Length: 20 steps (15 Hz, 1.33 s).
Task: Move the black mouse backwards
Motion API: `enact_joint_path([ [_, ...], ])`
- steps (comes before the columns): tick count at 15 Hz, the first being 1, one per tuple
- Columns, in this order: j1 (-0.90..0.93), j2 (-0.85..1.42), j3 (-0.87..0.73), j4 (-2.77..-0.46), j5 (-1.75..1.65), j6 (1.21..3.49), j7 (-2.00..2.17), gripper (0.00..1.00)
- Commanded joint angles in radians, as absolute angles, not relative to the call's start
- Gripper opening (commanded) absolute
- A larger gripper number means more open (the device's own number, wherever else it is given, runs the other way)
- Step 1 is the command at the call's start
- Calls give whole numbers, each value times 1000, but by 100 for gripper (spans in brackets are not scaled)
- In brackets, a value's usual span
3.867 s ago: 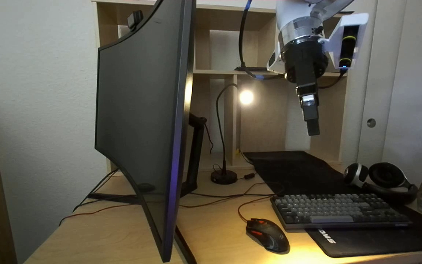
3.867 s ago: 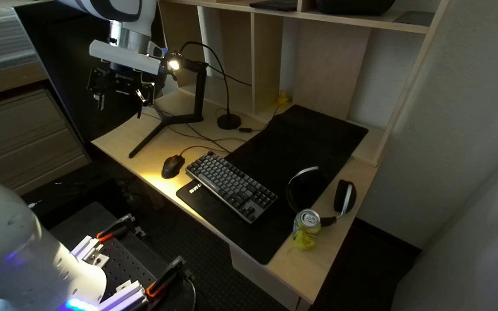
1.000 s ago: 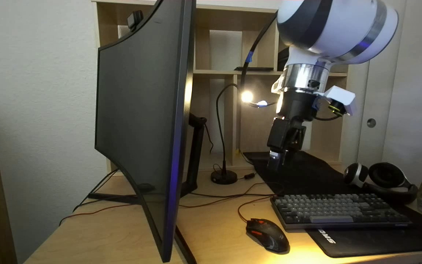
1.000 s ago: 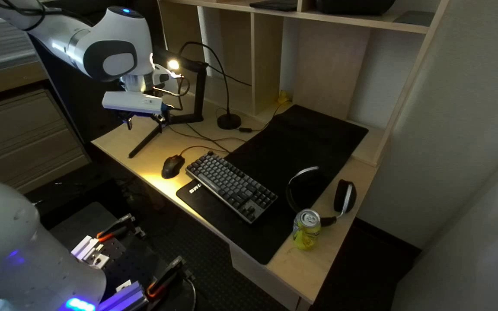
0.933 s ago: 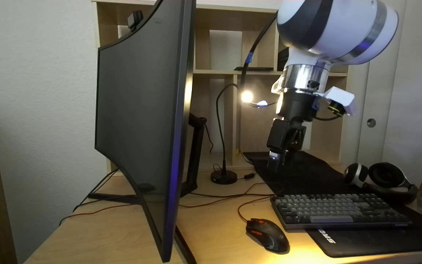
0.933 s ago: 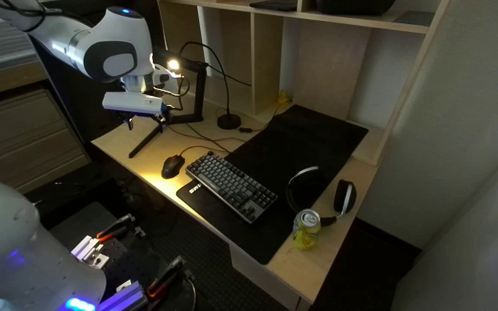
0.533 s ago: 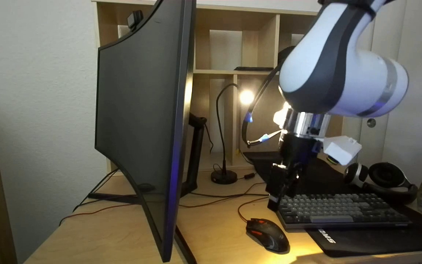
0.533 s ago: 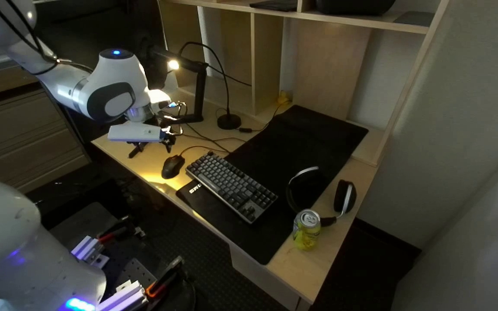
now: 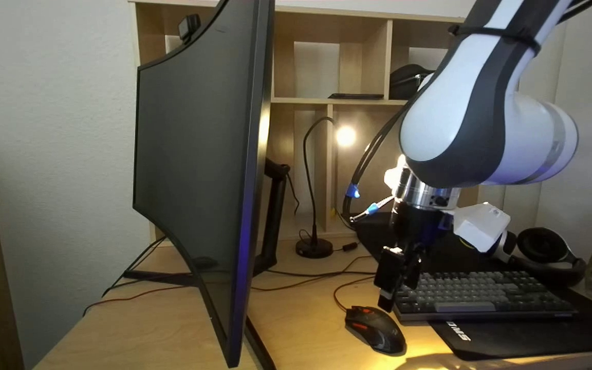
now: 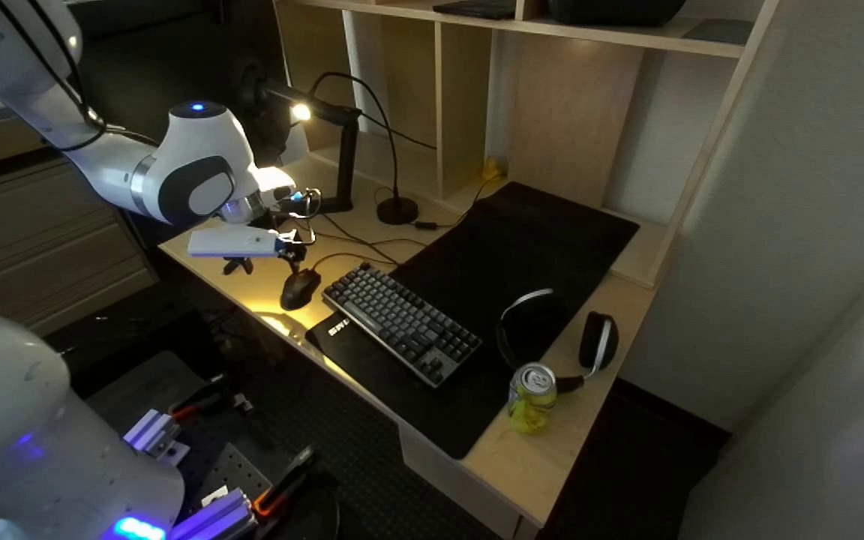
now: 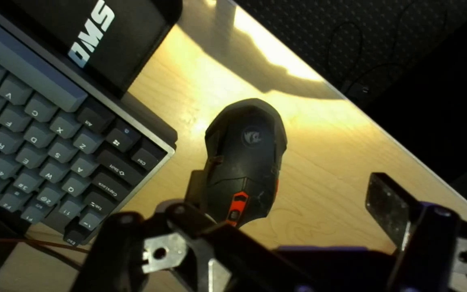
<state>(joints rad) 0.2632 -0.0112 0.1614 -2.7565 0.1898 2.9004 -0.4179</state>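
Note:
The black mouse (image 9: 376,330) lies on the desk, left of the keyboard, with red accents and a cable; it also shows in an exterior view (image 10: 301,291) and in the wrist view (image 11: 247,152). My gripper (image 11: 292,194) is open and empty. In the wrist view, one finger is beside the mouse's front left side, partly covering it, and the other is well to the right, over bare wood. Whether the near finger touches the mouse I cannot tell. In both exterior views the gripper (image 9: 386,303) (image 10: 267,262) is low, near the mouse's cable end.
The keyboard (image 9: 476,295) stands right beside the mouse on a black desk mat (image 10: 522,240). Headphones (image 10: 597,345) and a yellow can (image 10: 532,397) lie farther off. A large monitor (image 9: 198,154), its stand and a lit lamp (image 9: 314,249) are nearby. The desk's front edge is close.
The arm has come down from high above the desk to somewhat above mouse level, and the gripper has turned. In the last half second it sank slightly more. The mouse has not moved.

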Motion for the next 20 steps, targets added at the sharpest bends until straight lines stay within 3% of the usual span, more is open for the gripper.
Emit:
enact_joint_path([
  [1, 237, -14, 172, -2765, 113, 2943, -356, 100],
  [8, 241, -11, 177, -2756, 124, 2923, -346, 100],
  [9, 226, -44, 167, -2753, 45, 2761, -279, 100],
  [12, 234, -37, 175, -2739, 64, 2713, -272, 100],
  [17, 243, -20, 178, -2745, 123, 2863, -305, 100],
  [20, 236, -25, 176, -2742, 83, 2819, -275, 100],
])
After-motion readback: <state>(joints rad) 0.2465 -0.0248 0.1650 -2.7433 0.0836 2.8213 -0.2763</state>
